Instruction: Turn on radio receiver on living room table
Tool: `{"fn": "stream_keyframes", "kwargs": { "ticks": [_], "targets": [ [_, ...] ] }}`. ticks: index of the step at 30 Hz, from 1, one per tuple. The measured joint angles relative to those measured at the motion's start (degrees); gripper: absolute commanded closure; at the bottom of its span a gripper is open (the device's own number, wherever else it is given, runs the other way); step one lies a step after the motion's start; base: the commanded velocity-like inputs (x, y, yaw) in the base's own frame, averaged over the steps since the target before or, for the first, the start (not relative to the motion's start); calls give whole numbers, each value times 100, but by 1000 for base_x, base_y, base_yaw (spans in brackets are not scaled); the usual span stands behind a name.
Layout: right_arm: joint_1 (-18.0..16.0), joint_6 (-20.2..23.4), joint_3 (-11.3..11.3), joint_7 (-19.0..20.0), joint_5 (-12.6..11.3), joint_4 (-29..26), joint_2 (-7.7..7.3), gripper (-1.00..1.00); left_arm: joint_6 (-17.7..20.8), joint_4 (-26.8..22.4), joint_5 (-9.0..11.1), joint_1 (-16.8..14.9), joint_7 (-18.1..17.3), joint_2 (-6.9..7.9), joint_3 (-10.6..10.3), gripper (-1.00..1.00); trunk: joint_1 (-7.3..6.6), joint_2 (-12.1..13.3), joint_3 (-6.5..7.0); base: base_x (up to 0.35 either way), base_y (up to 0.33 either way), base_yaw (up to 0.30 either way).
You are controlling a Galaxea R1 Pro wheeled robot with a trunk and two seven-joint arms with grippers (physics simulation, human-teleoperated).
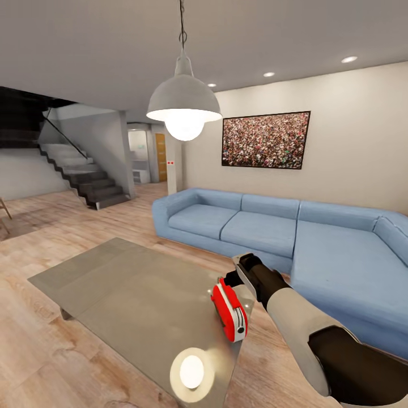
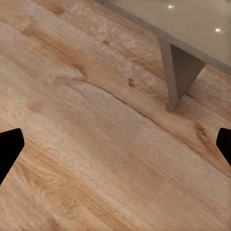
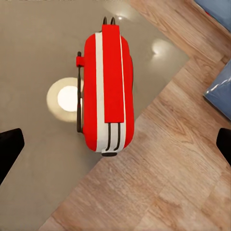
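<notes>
The red radio receiver (image 1: 229,310) with white side panels stands at the near right corner of the glossy grey-brown table (image 1: 124,289) in the living room. My right gripper (image 1: 242,272) hovers just above and behind it, apart from it. In the right wrist view the radio (image 3: 107,91) is seen from above on the table top (image 3: 33,43), and the right gripper (image 3: 116,147) is open, its dark fingertips (image 3: 9,151) wide apart. The left gripper (image 2: 115,149) is open over the wood floor, near a table leg (image 2: 180,77).
A blue sectional sofa (image 1: 283,226) runs behind and to the right of the table. A white pendant lamp (image 1: 184,107) hangs above, mirrored in the glass (image 1: 191,371). A framed crowd picture (image 1: 266,140) hangs on the wall, with stairs (image 1: 85,181) at the far left.
</notes>
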Motion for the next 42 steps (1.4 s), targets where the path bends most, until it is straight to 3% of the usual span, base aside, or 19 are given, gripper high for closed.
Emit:
{"fn": "stream_keyframes", "kwargs": {
  "ticks": [10, 16, 19, 42],
  "targets": [
    [0, 0, -7, 40, -8, 1, -13, -100, 4, 4, 0, 0, 8, 0, 5, -100, 0, 0, 0, 244, -52, 0],
    [0, 0, -9, 864, 8, 0, -72, -100, 0, 2, 0, 0, 9, 0, 7, -100, 0, 0, 0, 29, -11, 0],
    [0, 0, -9, 1041, 17, 2, -89, -100, 0, 2, 0, 0, 9, 0, 7, -100, 0, 0, 0, 5, -2, 0],
    [0, -210, -9, 1090, 19, 17, -202, -100, -9, 5, 0, 0, 9, 0, 23, -100, 0, 0, 0, 47, 0, 0]
  ]
}}
